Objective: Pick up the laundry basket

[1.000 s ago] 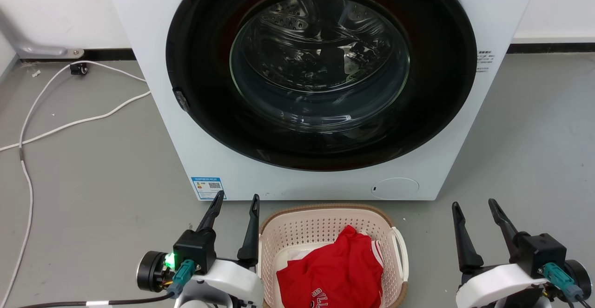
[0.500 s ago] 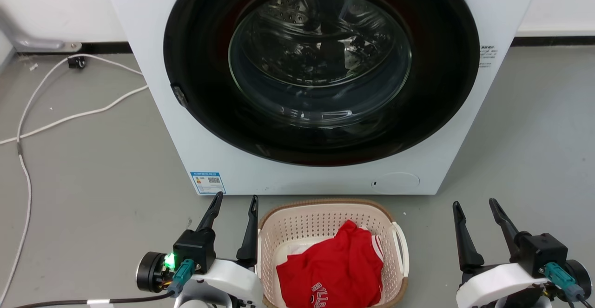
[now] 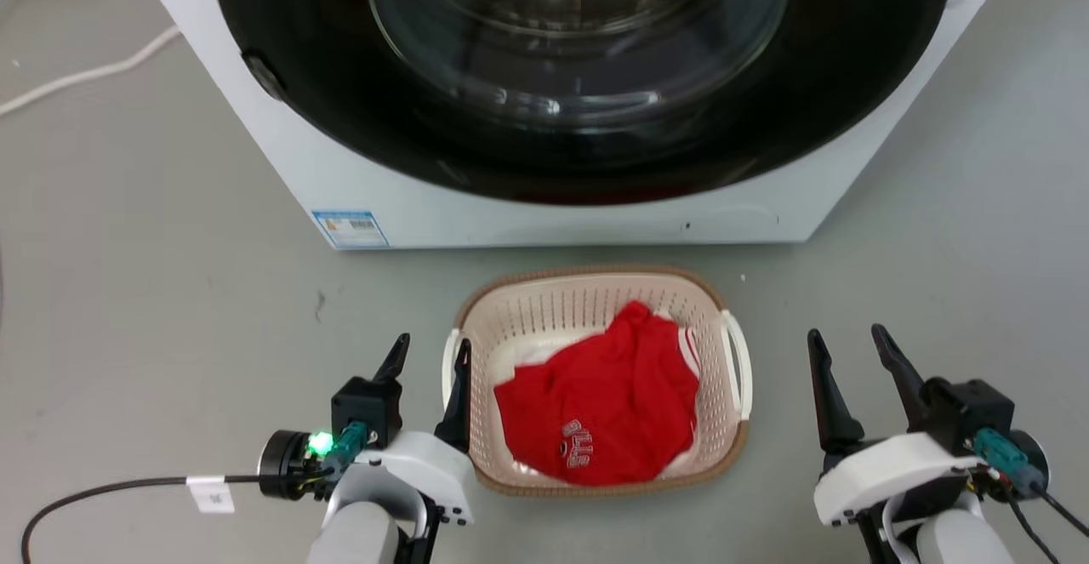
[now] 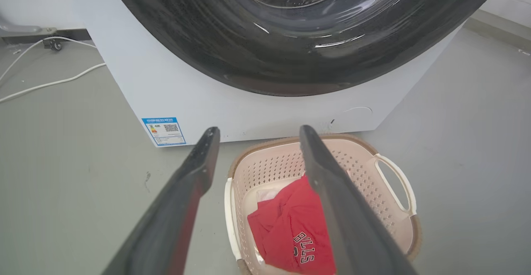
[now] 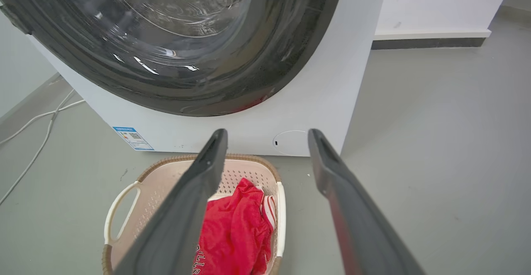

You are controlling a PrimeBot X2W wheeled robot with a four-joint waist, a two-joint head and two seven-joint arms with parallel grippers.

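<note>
The laundry basket sat on the floor just before the washing machine, a red shirt inside. The left hand and right hand flanked it, both released, apparently aligned for its white side handles

The grey floor carries the white washing machine. The laundry basket stands just before it (a narrow gap between), and a white cable lies at far left.
</note>
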